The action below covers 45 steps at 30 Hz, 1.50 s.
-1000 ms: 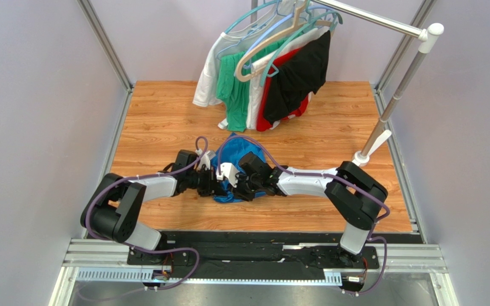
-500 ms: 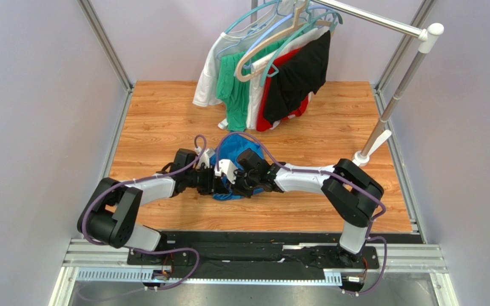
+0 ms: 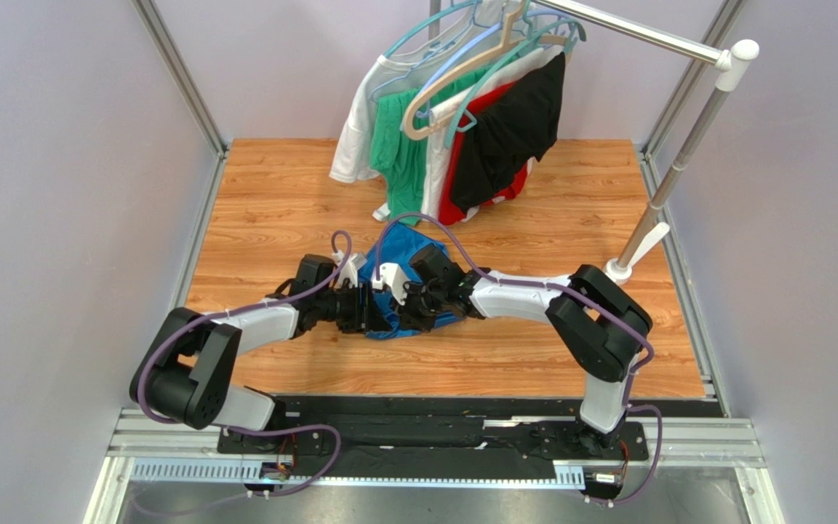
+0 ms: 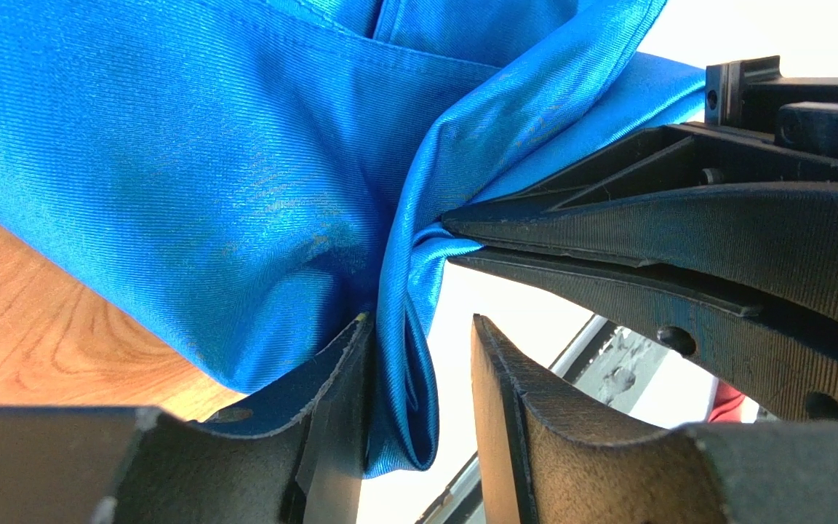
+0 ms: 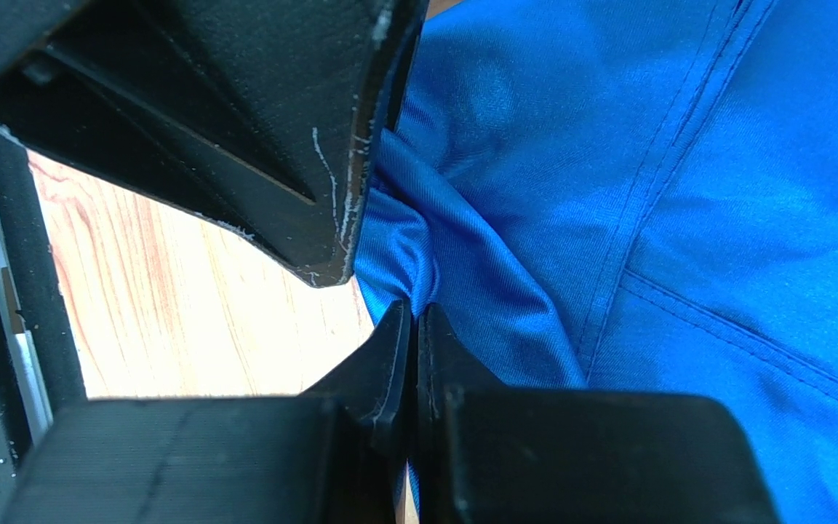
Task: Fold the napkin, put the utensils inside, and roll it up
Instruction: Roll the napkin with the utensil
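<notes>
Table point(image 3: 281, 197): wood-grain top, enclosed by pale walls; arm bases at the 6 o'clock edge in the top view.
Clothes rail point(image 3: 653, 38): metal, at 12 to 1 o'clock of the table; hung with hangers.
Garments point(image 3: 467, 120): white, green, red and black, hanging from the Clothes rail; lowest hems down at the table top.
Napkin point(image 3: 396, 253): royal blue, thin, slightly shiny. Bunched in a crumpled heap near table centre, at 6 o'clock of the Garments, largely hidden under both wrists in the top view. Not flat: drawn into sharp creases that converge on one pinch point in the left wrist view. Stitched seam lines visible in the right wrist view.
Right gripper point(image 5: 415, 317): fully closed, fingers pressed together on a narrow gathered fold of the Napkin. Reaches in from 3 o'clock in the top view.
Left gripper point(image 4: 421, 328): partly open, clamping nothing. Loose fold of the Napkin hanging between the fingers, touching the finger at 9 o'clock, clear of the finger at 3 o'clock. Positioned just beside the Right gripper, on its 9 o'clock side in the top view.
</notes>
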Tool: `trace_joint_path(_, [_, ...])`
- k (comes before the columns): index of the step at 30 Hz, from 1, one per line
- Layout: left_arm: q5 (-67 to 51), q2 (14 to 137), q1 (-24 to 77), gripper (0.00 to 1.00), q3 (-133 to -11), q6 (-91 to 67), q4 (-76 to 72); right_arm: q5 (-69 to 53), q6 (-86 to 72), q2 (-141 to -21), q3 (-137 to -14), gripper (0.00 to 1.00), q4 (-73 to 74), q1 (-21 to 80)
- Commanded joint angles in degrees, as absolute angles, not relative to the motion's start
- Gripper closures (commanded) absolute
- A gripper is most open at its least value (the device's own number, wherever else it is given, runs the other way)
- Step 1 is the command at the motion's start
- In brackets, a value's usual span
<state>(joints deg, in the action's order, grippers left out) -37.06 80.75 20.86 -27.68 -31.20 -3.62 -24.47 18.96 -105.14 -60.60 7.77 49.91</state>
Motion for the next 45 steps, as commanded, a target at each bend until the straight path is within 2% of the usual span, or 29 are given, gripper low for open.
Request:
trace_joint_path(1, [-35.6, 81.0, 20.6, 0.6, -27.7, -30.3, -4.0, -26.0, 18.1, -106.7, -62.6, 1.0, 9.0, 49.2])
trace_joint_path(4, [-32.4, 82.3, 20.6, 0.76, -29.0, -29.4, -0.5, -25.8, 17.9, -106.2, -62.3, 1.0, 8.9, 49.1])
trace_joint_path(7, [-31.6, 83.6, 20.3, 0.85, -29.4, -30.1, -0.3, -25.1, 17.3, -105.0, -61.8, 0.99, 8.5, 49.1])
trace_joint_path(10, [-31.6, 83.8, 19.4, 0.9, -29.6, -30.8, -0.3, -24.2, 16.4, -103.6, -60.6, 0.96, 7.6, 49.1])
trace_joint_path(13, [-32.0, 84.0, 18.7, 0.93, -29.4, -31.3, -0.2, -22.7, 15.8, -101.2, -58.6, 0.81, 6.3, 49.2])
trace_joint_path(14, [-32.3, 84.2, 18.5, 0.94, -29.4, -31.4, -0.2, -21.3, 15.2, -99.9, -57.8, 0.7, 6.2, 49.1])
trace_joint_path(17, [-33.3, 84.9, 17.8, 0.95, -29.5, -31.7, -0.2, -17.9, 14.3, -97.7, -56.5, 0.56, 4.7, 49.2])
trace_joint_path(20, [-34.5, 85.7, 17.1, 0.96, -29.7, -31.9, -0.3, -13.6, 15.2, -95.5, -54.3, 0.46, 1.3, 50.4])
trace_joint_path(25, [-36.4, 87.3, 15.9, 0.97, -29.8, -32.5, -1.0, -11.5, 17.8, -96.7, -54.4, 0.45, -2.4, 52.5])
trace_joint_path(33, [-38.0, 89.4, 14.9, 0.98, -30.2, -32.8, -1.7, -15.7, 21.3, -100.4, -57.8, 0.45, -1.5, 53.3])
trace_joint_path(45, [-38.1, 89.4, 14.8, 0.98, -30.3, -32.6, -1.6, -22.1, 21.6, -105.6, -60.8, 0.51, -1.0, 51.4])
